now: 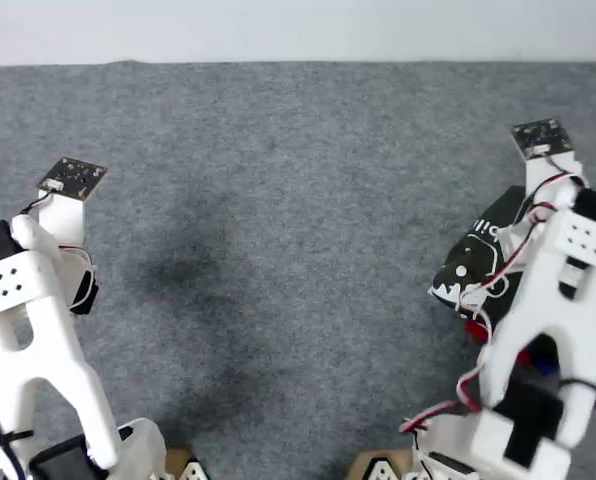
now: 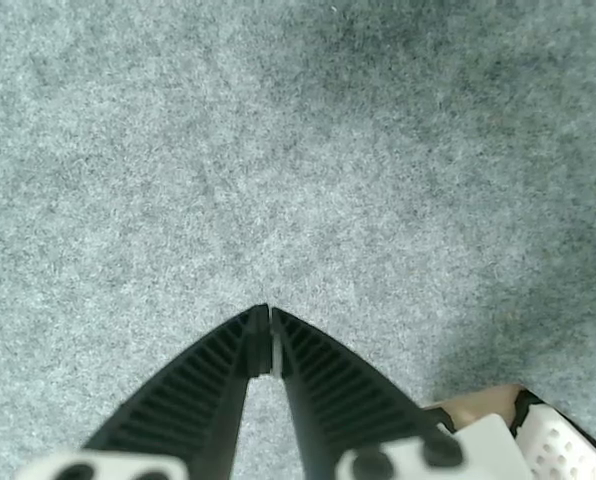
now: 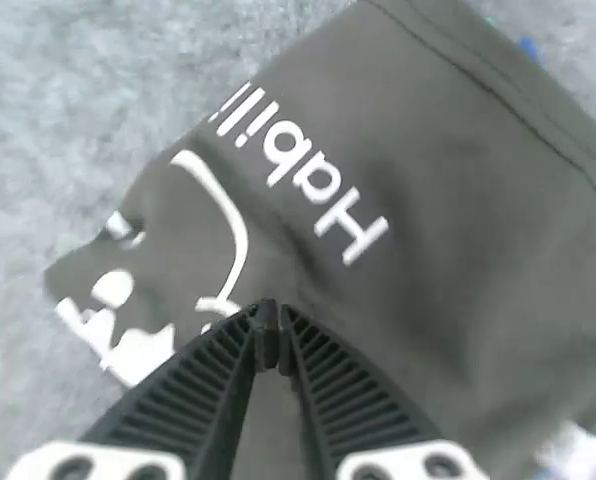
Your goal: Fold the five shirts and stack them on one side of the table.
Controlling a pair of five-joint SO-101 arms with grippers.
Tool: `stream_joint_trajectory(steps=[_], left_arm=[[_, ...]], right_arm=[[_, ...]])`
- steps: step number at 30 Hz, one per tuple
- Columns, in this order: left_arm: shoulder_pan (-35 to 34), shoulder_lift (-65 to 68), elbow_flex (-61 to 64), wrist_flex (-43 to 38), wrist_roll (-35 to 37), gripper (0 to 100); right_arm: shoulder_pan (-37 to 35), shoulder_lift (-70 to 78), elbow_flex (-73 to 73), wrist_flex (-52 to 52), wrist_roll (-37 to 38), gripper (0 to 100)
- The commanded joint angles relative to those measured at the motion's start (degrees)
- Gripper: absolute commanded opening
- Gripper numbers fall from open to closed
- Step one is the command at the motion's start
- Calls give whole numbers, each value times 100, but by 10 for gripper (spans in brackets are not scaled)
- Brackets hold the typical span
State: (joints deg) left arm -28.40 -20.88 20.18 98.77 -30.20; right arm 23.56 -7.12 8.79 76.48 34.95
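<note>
With fingers pressed together on each, the left tool (image 2: 269, 318) hangs over the grey table (image 1: 278, 180), the right tool (image 3: 269, 318) over the black printed shirt (image 3: 418, 200) topping a pile (image 1: 475, 330) at the table's right side.

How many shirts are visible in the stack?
3: a dark printed shirt on top, a red one peeking out beneath, a blue one under that, all below the right arm. Others may be hidden.
</note>
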Motion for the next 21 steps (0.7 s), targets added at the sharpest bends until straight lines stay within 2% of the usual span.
stream_joint_trajectory(steps=[1,6,11,18,21], left_arm=[[35,-387,-189,158,18,6],[158,-1530,-180,79,193,6],[167,-2558,-145,79,668,8],[149,-3095,347,9,2787,7],[158,-3437,1042,-316,3209,6]], right_arm=[[-163,-910,-316,532,-97,9],[-567,-1569,-316,1095,-141,9],[-708,-2062,-316,1675,-1574,9],[-716,-2607,141,1991,-3095,9],[-699,-3055,870,1754,-3604,9]])
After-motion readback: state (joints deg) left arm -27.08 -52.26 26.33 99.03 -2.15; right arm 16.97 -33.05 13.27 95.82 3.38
